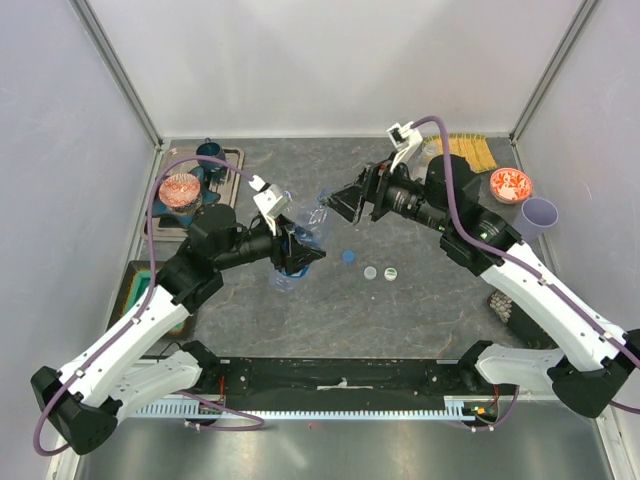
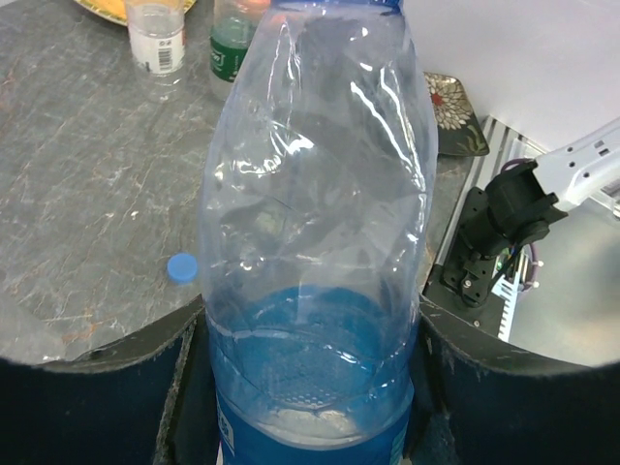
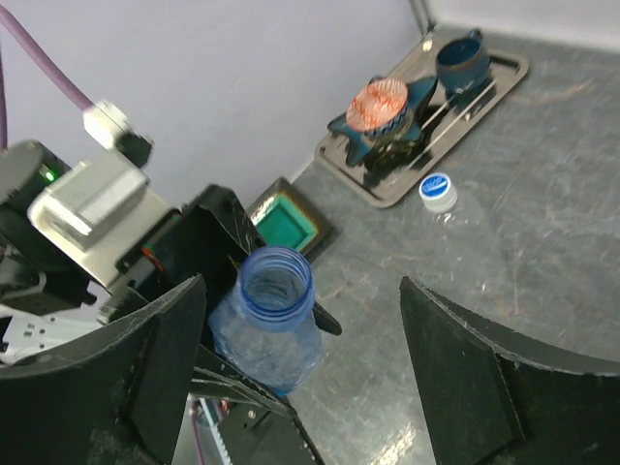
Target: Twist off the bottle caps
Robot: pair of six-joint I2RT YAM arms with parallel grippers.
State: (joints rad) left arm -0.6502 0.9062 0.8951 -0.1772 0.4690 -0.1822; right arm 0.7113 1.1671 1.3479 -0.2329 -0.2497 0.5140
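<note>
Blue-labelled bottle (image 2: 310, 242), crumpled, clear, mouth open

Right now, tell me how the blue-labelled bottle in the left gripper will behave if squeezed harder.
The blue-labelled bottle is probably flimsy: its clear wall shows creases. It looks empty, so likely light. Uncapped, it may buckle further in the left gripper.

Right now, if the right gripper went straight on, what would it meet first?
Most likely the open mouth of the blue-labelled bottle in the left gripper, just ahead of the right gripper's open jaws; depth is unclear.
</note>
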